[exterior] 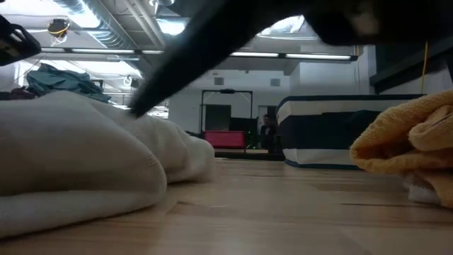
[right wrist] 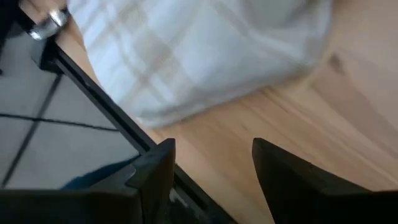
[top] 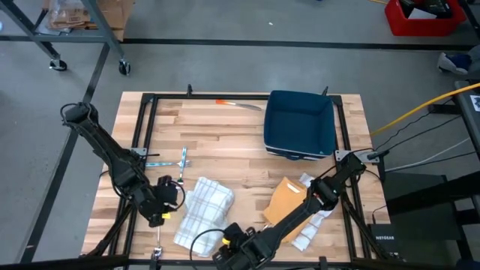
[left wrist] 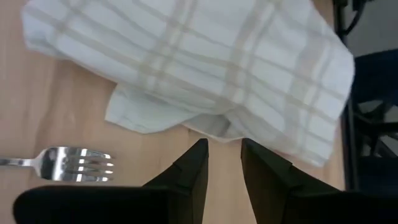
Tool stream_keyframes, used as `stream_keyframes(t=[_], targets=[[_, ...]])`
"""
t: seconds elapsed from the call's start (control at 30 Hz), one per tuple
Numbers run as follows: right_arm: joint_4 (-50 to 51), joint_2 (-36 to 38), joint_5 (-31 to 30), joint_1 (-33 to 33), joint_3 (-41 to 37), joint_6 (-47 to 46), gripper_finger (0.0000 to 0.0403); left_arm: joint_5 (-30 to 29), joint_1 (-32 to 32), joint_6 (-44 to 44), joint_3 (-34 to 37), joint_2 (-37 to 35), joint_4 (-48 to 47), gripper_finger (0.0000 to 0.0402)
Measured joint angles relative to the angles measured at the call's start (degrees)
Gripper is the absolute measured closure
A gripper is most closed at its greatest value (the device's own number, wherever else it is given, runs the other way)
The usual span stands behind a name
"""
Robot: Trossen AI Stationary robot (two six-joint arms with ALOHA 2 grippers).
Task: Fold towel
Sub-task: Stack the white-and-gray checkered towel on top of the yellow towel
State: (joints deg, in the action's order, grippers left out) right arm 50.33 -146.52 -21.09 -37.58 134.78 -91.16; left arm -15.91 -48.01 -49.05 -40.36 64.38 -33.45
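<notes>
Right gripper [right wrist: 214, 165]: jaws spread wide, holding nothing, above bare wood at the table's [top: 225, 127] near edge, just short of the white plaid towel [top: 201, 212]. Left gripper [left wrist: 224, 158]: jaws narrowly parted, empty, tips apparently just clear of the towel's edge. A fork [left wrist: 68, 163] lies beside it.

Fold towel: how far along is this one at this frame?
Partly done. The white plaid towel lies folded over in layers, with a rounded fold visible. In hand: left gripper sits at its edge with fingers apart, right gripper open near its front end; neither holds cloth. Grasping and further folding remain.
</notes>
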Motion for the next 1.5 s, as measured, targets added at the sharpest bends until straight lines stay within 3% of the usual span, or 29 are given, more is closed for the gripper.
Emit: stream_keyframes(t=[0.33,0.63,0.77,0.93,1.33,1.5], targets=[[-2.1,-0.7,-4.2,0.5,0.0,-2.3,0.0185,-5.1,1.9,-0.4,0.0,3.8,-2.5,0.0310],[-4.3,-0.7,-2.7,0.6,0.0,-2.2,0.0185,-5.1,5.0,0.0,0.0,10.6,-3.2,0.0248],[-3.8,-0.7,0.4,0.5,0.0,-2.1,0.0185,-5.1,5.9,-1.2,0.0,12.0,-3.1,0.0226],[-3.8,-0.8,-0.6,0.5,0.0,-4.8,0.0185,-5.1,7.1,-3.3,0.0,12.3,-3.0,0.0202],[-4.4,-3.5,-3.4,0.5,0.0,-18.7,0.0185,-3.4,11.1,-9.7,0.0,12.3,-0.1,0.0203],[-6.1,-4.9,-4.4,0.5,0.0,-20.9,0.0185,0.6,14.0,-10.5,1.4,12.3,5.1,0.0203]])
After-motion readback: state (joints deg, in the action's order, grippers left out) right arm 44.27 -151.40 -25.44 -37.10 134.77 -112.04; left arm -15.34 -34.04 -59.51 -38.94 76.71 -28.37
